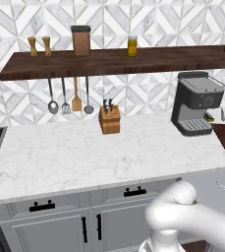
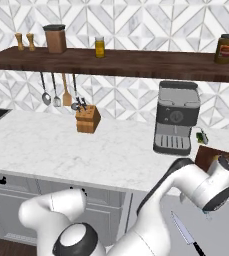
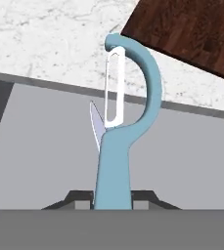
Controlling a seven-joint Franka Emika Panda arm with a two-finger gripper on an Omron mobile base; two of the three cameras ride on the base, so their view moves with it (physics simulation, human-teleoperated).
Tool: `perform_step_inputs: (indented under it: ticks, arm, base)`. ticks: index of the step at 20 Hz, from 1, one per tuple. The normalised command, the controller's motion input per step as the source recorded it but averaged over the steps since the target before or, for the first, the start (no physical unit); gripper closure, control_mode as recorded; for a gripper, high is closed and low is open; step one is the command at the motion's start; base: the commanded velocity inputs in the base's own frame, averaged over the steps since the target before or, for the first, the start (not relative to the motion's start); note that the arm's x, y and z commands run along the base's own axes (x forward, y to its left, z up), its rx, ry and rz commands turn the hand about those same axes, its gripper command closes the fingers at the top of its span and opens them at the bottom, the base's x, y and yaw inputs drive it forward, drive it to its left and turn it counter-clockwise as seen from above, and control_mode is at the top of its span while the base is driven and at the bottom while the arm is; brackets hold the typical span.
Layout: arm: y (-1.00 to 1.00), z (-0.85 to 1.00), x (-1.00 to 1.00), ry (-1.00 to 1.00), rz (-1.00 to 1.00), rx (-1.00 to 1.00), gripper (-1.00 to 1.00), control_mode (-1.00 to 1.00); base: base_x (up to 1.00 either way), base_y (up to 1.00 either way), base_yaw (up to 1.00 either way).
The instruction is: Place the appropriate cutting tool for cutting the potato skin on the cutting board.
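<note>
Peeler [image 3: 114,161]: light blue handle & hoop, white blade w/ slot. Cutting board [image 3: 191,29]: dark reddish-brown wood grain. Counter [image 1: 84,152]: white marble w/ faint grey veins. Backsplash [image 1: 133,15]: white/grey diamond chevron tiles. Wall shelf [image 1: 119,61]: dark brown wood. Knife block [image 1: 109,120]: orange-tan wood, dark handles. Coffee machine [image 1: 196,103]: dark grey, silvery trim. Cabinets [image 1: 60,221]: grey w/ black handles. Jar [image 1: 132,46]: yellow contents.

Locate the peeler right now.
In the hand view the peeler stands up from the gripper, its handle clamped between the fingertips, its head near the corner of the cutting board, above the marble counter edge.
</note>
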Motion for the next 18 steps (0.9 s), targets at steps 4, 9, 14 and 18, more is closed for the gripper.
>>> perform_step_inputs:
  ticks: [4,9,14,18]
  arm:
    - [0.02,0.41,1.00,-0.01,0.00,0.00,1.00,-1.00]
    - [0.14,0.04,1.00,-0.03,0.00,0.00,1.00,-1.00]
    - [-0.11,-0.27,0.98,0.02,0.01,0.00,1.00,-1.00]
    - [-0.33,-0.25,0.69,0.03,0.02,0.00,1.00,-1.00]
  base:
    - [0.00,0.00,0.00]
    - [0.00,0.00,0.00]
    - [0.00,0.00,0.00]
    - [0.00,0.00,0.00]
